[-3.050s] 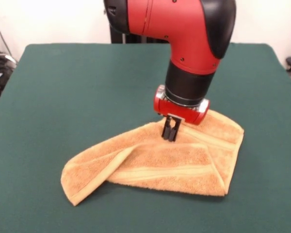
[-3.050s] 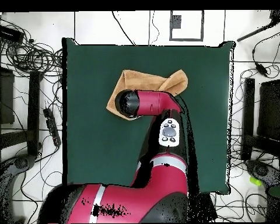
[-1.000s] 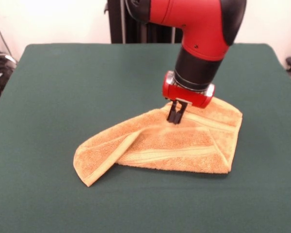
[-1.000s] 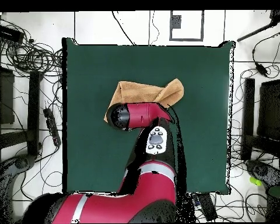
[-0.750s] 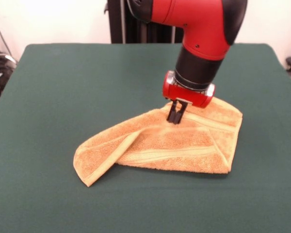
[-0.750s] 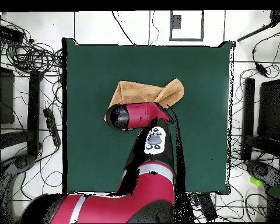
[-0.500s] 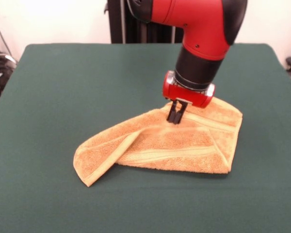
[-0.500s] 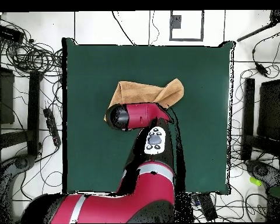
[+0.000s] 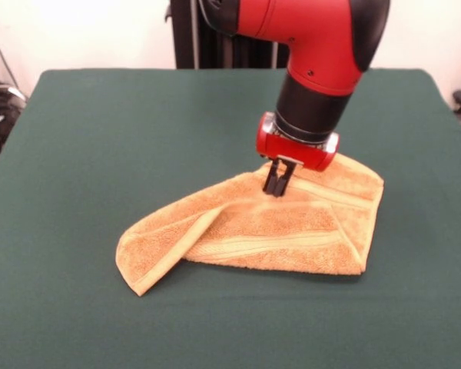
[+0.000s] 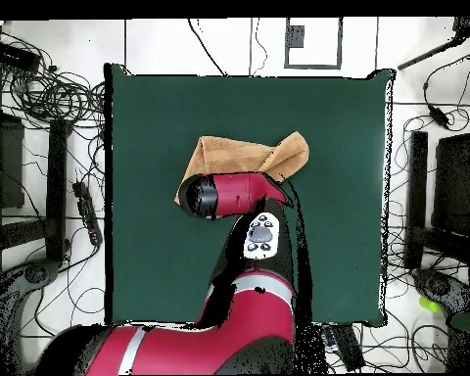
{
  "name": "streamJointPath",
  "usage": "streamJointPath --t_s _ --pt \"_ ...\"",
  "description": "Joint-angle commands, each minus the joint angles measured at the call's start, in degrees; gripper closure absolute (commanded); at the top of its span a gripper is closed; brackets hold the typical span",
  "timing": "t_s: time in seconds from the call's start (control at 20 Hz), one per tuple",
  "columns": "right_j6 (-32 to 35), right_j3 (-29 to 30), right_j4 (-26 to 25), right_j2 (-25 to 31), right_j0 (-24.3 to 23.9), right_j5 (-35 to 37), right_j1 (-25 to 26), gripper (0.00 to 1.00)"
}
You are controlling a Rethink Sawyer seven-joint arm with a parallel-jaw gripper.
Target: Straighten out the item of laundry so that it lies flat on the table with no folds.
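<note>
The orange-tan towel (image 9: 292, 231) lies folded over on itself on the green table (image 9: 100, 138), with stripe bands showing along the folded layers. Its left end forms a doubled-over flap, and its right end is a fairly straight, hemmed edge. My gripper (image 9: 274, 188) points straight down at the towel's far edge, shut on a pinch of the cloth that rises slightly to it. In the overhead view the towel (image 10: 244, 155) shows beyond the arm's wrist, which hides the gripper. The table (image 10: 161, 117) extends wide all around it.
The red arm (image 10: 241, 191) reaches from the base at the bottom of the overhead view across the table's middle. Cables and stands (image 10: 43, 98) lie on the floor beside the table's sides.
Since three seconds ago the gripper has moved toward the robot's side, dragging the towel with it; the towel's left flap has slid right. In the last second nothing has visibly changed.
</note>
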Motion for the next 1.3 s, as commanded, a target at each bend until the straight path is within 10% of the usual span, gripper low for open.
streamJointPath --t_s 0.05,1.3 --pt "4.16 0.36 1.27 5.5 -0.84 1.48 3.25 1.0" --pt "2.93 -6.29 1.6 5.67 -2.19 5.18 4.46 1.0"
